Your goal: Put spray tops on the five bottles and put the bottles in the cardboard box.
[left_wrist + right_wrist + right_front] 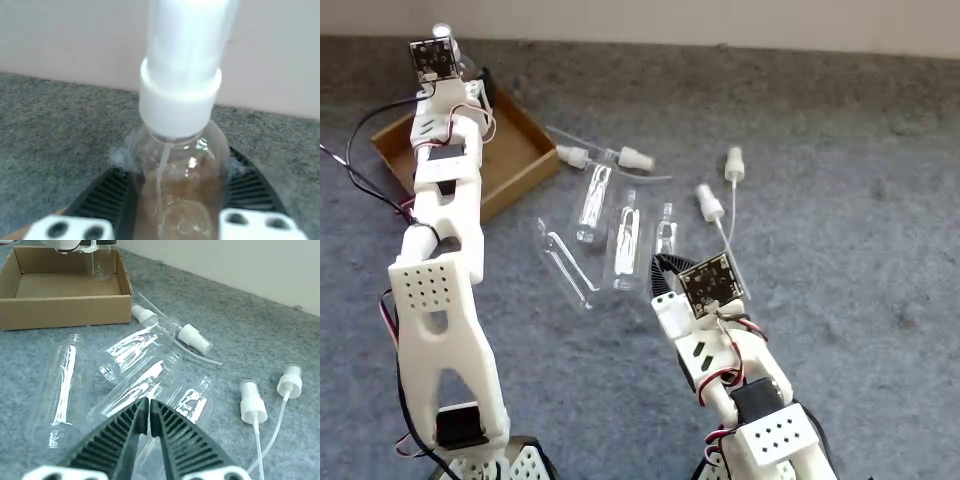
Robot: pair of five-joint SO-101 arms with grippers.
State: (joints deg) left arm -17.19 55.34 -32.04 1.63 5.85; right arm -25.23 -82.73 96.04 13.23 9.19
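Pinching a capped bottle [176, 160], the left pincer [177, 192] hangs at the cardboard box [515, 150] for release; the right pincer [149, 412] is pressed together.

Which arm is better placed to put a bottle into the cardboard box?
Left: the left end effector grips a capped bottle at the cardboard box. The right end effector sits shut over loose bottles.

The tabletop [850, 210] is covered in a grey, mottled, carpet-like fabric with a short, fuzzy nap. Along its far edge stands a plain, pale wall [720, 18], bare and smooth, which meets the fabric in a straight line. The light is soft and even, casting only faint shadows on the grey surface.
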